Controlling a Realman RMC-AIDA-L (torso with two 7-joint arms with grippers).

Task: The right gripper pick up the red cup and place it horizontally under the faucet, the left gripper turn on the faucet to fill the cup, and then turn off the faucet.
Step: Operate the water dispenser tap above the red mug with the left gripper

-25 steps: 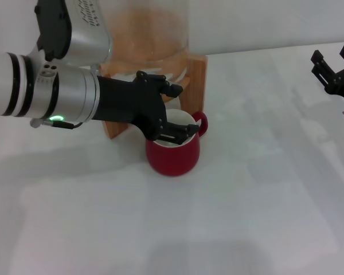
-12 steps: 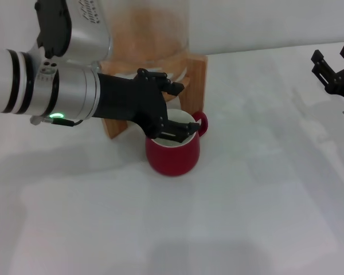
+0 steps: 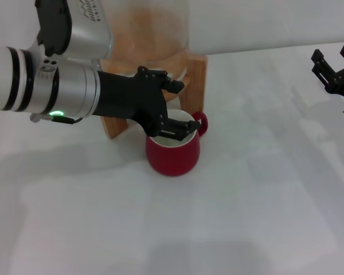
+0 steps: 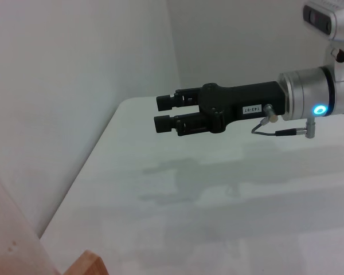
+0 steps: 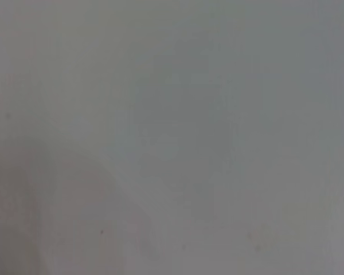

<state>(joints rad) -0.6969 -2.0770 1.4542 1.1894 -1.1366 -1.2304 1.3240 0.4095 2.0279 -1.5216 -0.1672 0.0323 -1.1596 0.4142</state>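
Note:
The red cup (image 3: pixel 173 154) stands upright on the white table, against the wooden stand (image 3: pixel 198 74) of the glass dispenser (image 3: pixel 152 28), handle to the right. My left gripper (image 3: pixel 176 109) reaches in from the left, right over the cup's white mouth, jaws spread one above the other. The faucet is hidden behind it. My right gripper (image 3: pixel 334 67) is open and empty at the far right edge, well away from the cup. It also shows in the left wrist view (image 4: pixel 159 112). The right wrist view shows only a blank grey surface.
The white table (image 3: pixel 264 195) stretches in front and to the right of the cup. A white wall stands behind the dispenser. My thick silver left arm (image 3: pixel 46 86) spans the left side above the table.
My left gripper has stayed in place over the cup. The cup and the right gripper have not moved.

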